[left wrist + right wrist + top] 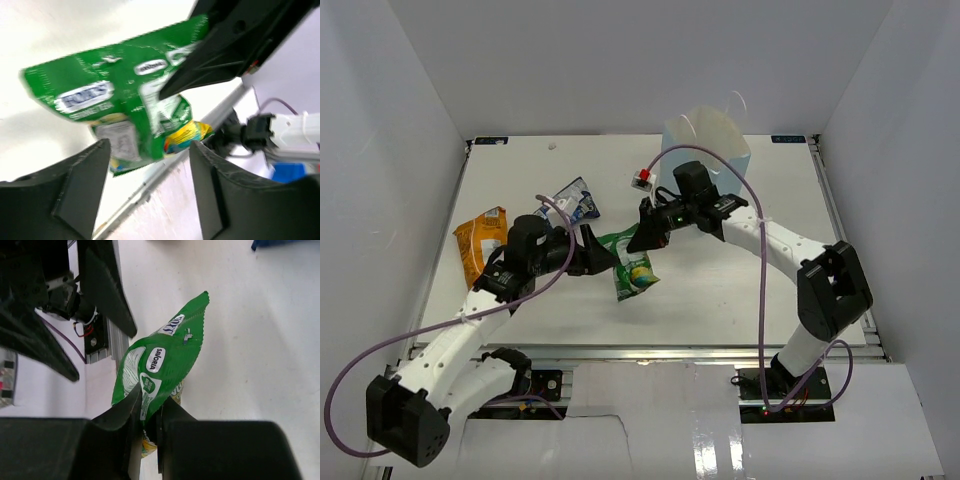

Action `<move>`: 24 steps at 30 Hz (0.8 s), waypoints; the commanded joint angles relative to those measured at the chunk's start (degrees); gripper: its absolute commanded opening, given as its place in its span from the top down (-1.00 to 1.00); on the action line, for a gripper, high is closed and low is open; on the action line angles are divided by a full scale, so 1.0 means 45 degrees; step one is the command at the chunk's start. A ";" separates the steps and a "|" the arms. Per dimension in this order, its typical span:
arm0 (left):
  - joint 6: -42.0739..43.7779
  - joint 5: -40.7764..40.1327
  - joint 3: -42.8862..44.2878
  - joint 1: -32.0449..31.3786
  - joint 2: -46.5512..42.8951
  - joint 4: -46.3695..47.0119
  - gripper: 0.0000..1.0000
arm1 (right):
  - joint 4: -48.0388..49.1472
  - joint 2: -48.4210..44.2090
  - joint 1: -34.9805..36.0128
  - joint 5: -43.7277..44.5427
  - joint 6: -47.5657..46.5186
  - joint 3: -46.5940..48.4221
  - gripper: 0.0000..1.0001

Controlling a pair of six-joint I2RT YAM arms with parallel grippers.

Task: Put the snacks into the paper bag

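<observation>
- Left gripper, left of centre in the top view, has its jaws apart and holds nothing.
- The green packet lies just right of its tips, long axis running down-frame.
- Right gripper is clamped on the packet's upper end.
- Paper bag stands at upper right, beyond the right gripper, so the right arm is nearer.
- The right wrist view shows the pinch, which the top view hides.

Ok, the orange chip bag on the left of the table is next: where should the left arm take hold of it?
Probably the far short edge of the orange chip bag, coming straight down with the left gripper, whose jaws stand open. The bag lies flat on the table, so there is no side to close around; only an edge can be pinched up, and the far end looks clear of the arm.
</observation>
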 commanded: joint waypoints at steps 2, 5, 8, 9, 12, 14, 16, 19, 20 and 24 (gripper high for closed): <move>0.0472 -0.3012 0.1029 0.0017 -0.1303 -0.1814 -0.56 | -0.1421 -0.1216 -0.0373 -0.1471 -0.3549 0.1960 0.85; 0.0023 -0.4967 0.1245 0.0037 -0.1714 -0.2226 -0.63 | -0.2378 -0.1451 -0.0510 -0.1355 -0.4413 0.3150 0.85; -0.0466 -0.6160 0.1382 0.0037 -0.1851 -0.2402 -0.65 | -0.2829 -0.1608 -0.0783 -0.0984 -0.5020 0.4111 0.85; -0.0563 -0.6375 0.1460 0.0056 -0.1871 -0.2383 -0.66 | -0.2830 -0.1628 -0.0919 -0.0809 -0.5079 0.4732 0.85; -0.0915 -0.7216 0.1461 0.0057 -0.1910 -0.2363 -0.73 | -0.2810 -0.1570 -0.1544 -0.0709 -0.5002 0.6394 0.85; -0.1071 -0.7373 0.1383 0.0057 -0.1832 -0.2227 -0.74 | -0.2733 -0.1414 -0.2091 -0.0690 -0.4885 0.7293 0.85; -0.1306 -0.7432 0.1265 0.0057 -0.1598 -0.2149 -0.74 | -0.2596 -0.1297 -0.2540 -0.0573 -0.4709 0.8485 0.85; -0.1618 -0.7413 0.1148 0.0076 -0.1345 -0.2051 -0.74 | -0.2148 -0.1238 -0.3223 0.0050 -0.4359 0.9833 0.85; -0.1870 -0.7374 0.1109 0.0076 -0.1170 -0.2012 -0.74 | -0.2011 -0.1160 -0.3399 0.0555 -0.4280 1.0146 0.85; -0.2399 -0.7140 0.0914 0.0096 -0.0856 -0.1661 -0.74 | -0.1600 -0.0906 -0.4472 0.2334 -0.4317 1.1222 0.84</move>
